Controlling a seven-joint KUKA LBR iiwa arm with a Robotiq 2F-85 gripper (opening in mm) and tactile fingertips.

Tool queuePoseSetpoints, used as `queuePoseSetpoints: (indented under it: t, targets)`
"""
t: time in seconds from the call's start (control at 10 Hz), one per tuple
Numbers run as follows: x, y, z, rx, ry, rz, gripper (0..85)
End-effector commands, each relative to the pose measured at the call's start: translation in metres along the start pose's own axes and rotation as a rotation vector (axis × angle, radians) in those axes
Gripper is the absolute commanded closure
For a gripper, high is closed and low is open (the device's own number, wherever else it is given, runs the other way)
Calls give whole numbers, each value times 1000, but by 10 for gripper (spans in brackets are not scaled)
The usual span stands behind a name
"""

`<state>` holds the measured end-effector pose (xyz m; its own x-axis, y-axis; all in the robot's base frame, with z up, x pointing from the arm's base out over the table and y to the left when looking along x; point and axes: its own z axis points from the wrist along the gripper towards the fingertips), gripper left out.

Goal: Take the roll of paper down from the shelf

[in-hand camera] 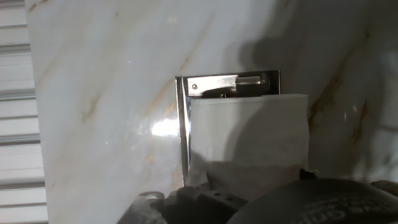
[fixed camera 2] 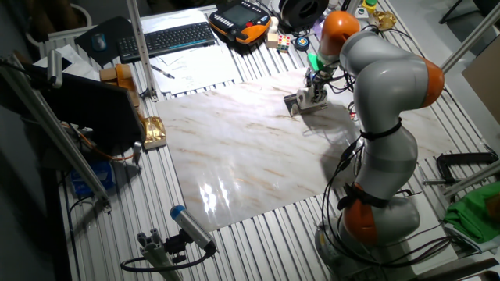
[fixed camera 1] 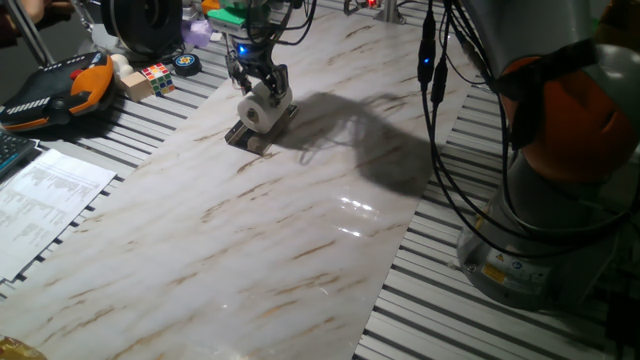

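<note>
The white roll of paper lies on its side on the low dark shelf at the far end of the marble board. My gripper comes straight down on it, with a finger on each side of the roll, closing on it. The other fixed view shows the roll, the shelf and the gripper under the arm's bent wrist. In the hand view the roll fills the lower middle, with the shelf's shiny metal frame showing beyond it. The fingertips are hidden there.
The marble board lies on a slatted table. Beyond its far left edge are a Rubik's cube, a tape roll, an orange teach pendant and printed sheets. The arm's base and cables stand at the right.
</note>
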<state>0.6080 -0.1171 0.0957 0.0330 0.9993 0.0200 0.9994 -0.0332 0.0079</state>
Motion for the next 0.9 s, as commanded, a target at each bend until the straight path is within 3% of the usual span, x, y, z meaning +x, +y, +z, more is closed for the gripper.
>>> queuePoseSetpoints:
  t: [0.0,0.2,0.5,0.6,0.8]
  targets:
    - [0,0,-2,-3,-6,-9,407]
    - [2,0,-5,-14,-16,-17,533]
    - [3,0,-11,-17,-21,-29,790]
    - [3,-1,-13,-20,-22,-31,837]
    - [5,-2,-17,-25,-24,-26,843]
